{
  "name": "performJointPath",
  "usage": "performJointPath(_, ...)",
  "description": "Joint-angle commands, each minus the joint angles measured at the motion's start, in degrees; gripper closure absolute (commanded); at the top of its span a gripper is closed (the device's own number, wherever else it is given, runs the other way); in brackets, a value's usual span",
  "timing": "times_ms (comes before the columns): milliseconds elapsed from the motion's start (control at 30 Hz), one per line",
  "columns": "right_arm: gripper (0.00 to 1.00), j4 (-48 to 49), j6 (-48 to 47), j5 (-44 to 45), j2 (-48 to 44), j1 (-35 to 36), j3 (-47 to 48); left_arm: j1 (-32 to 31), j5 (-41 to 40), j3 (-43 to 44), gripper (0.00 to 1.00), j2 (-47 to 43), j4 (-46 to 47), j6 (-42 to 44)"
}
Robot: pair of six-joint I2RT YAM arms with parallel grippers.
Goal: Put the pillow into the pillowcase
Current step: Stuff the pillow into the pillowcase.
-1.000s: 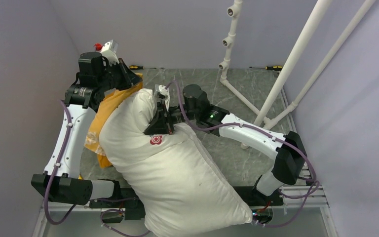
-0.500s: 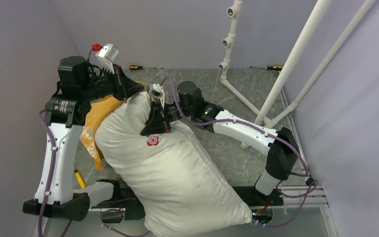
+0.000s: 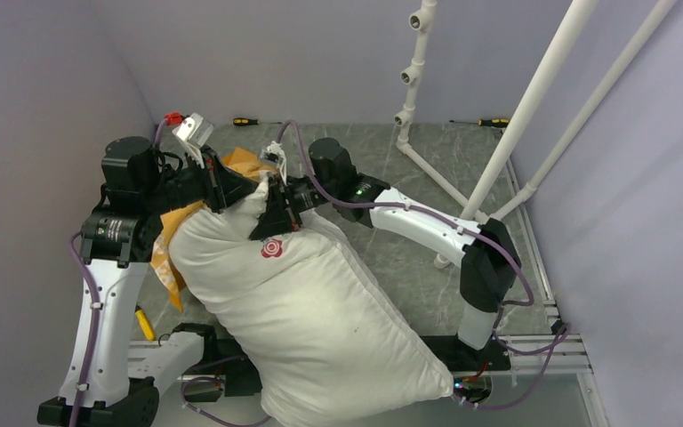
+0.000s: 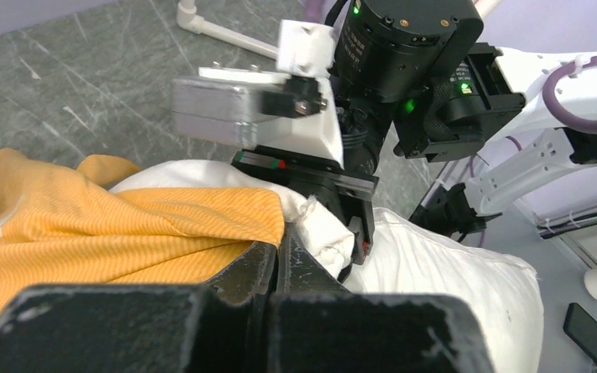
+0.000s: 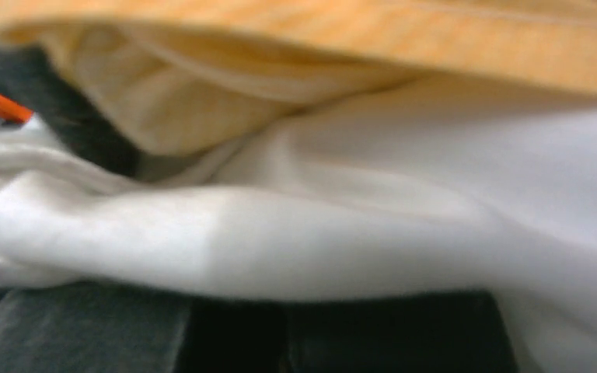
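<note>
Orange-yellow over the far end only, so barely begun by the look of it. Grips the hem of the pillowcase (image 4: pixel 124 225) with the left tool (image 4: pixel 280 250), pinched tight on the fabric, and holds it over the upper end of the pillow (image 3: pixel 320 329). Pinches a corner of the white fabric with the right tool (image 4: pixel 355 227), closed on it, just beside the left. Leaves nearly all of the pillow bare, sprawled from mid-desk (image 3: pixel 391 160) down over the arm bases. Needs the whole body fed in yet.
</note>
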Motion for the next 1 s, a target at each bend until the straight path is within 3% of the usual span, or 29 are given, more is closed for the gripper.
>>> performJointPath(0,1.0,-7.0,6.9,7.0,5.2,-2.4,0.8,-1.1,4.6,0.4,1.0,-4.9,2.6,-1.2)
performJointPath(133,1.0,-3.2,15.4,10.9,6.7,-4.3,-3.4,-1.1,0.8,1.1,1.0,-5.0,4.8,-2.5)
performJointPath(333,0.97,-4.0,16.9,16.3,4.8,-4.0,-3.9,-1.1,-4.9,-4.7,1.0,-4.9,6.2,-3.1)
performJointPath(400,0.86,-3.8,16.2,16.8,2.5,-4.0,-5.0,-1.1,-8.4,-9.8,1.0,-5.3,6.9,-2.3)
performJointPath(500,0.54,-5.1,14.3,19.1,-2.2,-4.0,-7.5,-1.1,-10.0,-18.0,1.0,-6.2,11.3,-3.0)
performJointPath(633,0.23,-10.2,10.8,26.0,-9.6,-4.1,-11.2,-1.1,-13.3,-20.8,1.0,-6.9,14.1,-4.3)
performJointPath(767,0.07,-10.8,9.0,31.7,-15.7,-4.5,-15.0,-1.1,-13.4,-21.6,1.0,-6.8,15.1,-4.6)
performJointPath(967,0.02,-8.0,9.0,34.0,-15.8,-6.9,-14.4,-1.1,-12.6,-21.8,1.0,-6.2,15.0,-4.6)
